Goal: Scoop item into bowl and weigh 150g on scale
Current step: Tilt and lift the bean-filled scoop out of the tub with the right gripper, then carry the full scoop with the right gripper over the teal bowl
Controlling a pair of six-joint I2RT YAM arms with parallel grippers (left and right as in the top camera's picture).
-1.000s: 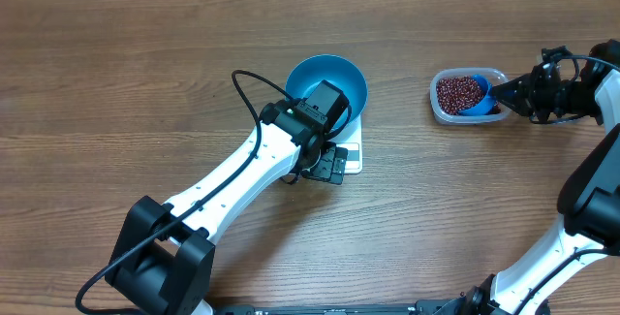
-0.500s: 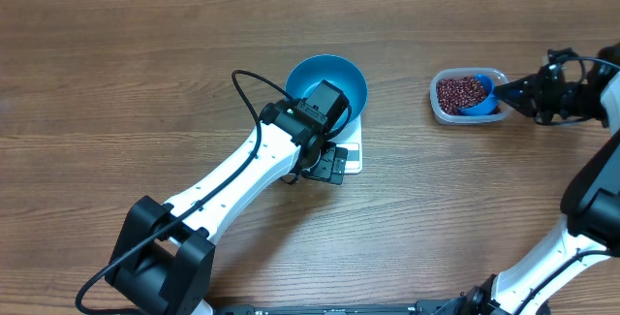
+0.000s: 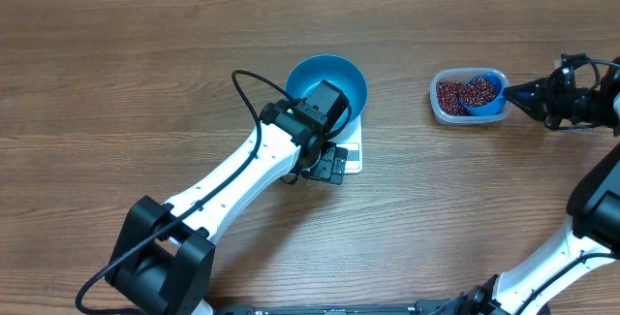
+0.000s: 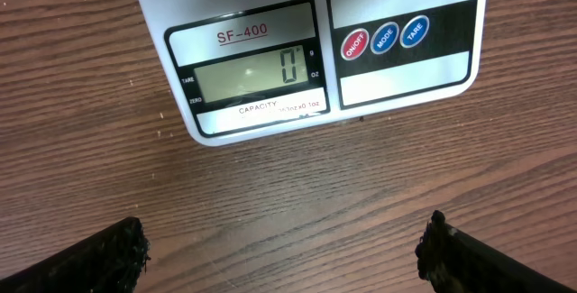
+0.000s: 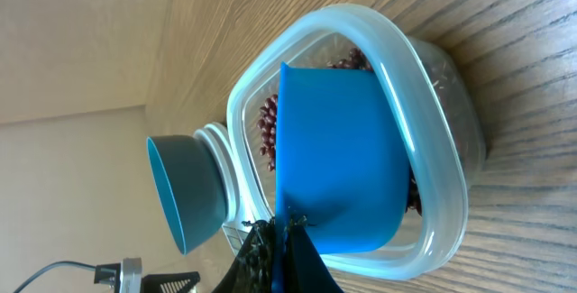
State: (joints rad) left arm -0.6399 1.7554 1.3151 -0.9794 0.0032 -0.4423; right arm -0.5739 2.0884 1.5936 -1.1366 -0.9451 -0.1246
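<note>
The bright blue bowl [image 3: 329, 82] stands on the white scale [image 3: 353, 156]. In the left wrist view the scale [image 4: 397, 68] reads 0 on its display. My left gripper [image 3: 332, 167] hovers open over the wood just in front of the scale, and nothing lies between its fingertips [image 4: 117, 257]. My right gripper [image 3: 538, 94] is shut on the handle of a small blue scoop [image 3: 481, 93]. The scoop sits inside the clear tub [image 3: 436, 102] of red-brown beans [image 3: 449, 94], with beans showing in it. From the right wrist, the scoop [image 5: 338, 158] fills most of the tub [image 5: 433, 149].
The left arm runs from the near left of the table up to the scale. A black cable loops beside the bowl [image 5: 185, 194]. Bare wood table [image 3: 145, 63] surrounds the bowl, the scale and the tub.
My right gripper has drawn back to the right. The scoop has shifted up within the tub and now shows beans in it. The left arm has not moved.
</note>
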